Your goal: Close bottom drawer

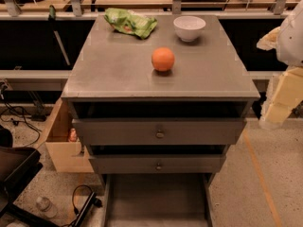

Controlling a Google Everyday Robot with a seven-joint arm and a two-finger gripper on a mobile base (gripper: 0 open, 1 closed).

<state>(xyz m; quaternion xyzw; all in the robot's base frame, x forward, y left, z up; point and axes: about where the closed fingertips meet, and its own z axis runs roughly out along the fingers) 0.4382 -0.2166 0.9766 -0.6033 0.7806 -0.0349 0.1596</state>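
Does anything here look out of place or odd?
Yes: the shallow grey bottom drawer of the grey cabinet is pulled far out near the floor, wide open. The robot's pale pincer is at the right edge, apart from it.

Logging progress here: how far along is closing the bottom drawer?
Nothing looks done: the bottom drawer sticks far out, its tray open. In hand: the gripper hangs right of the cabinet, touching nothing. Left: reach the drawer's front and push it fully in.
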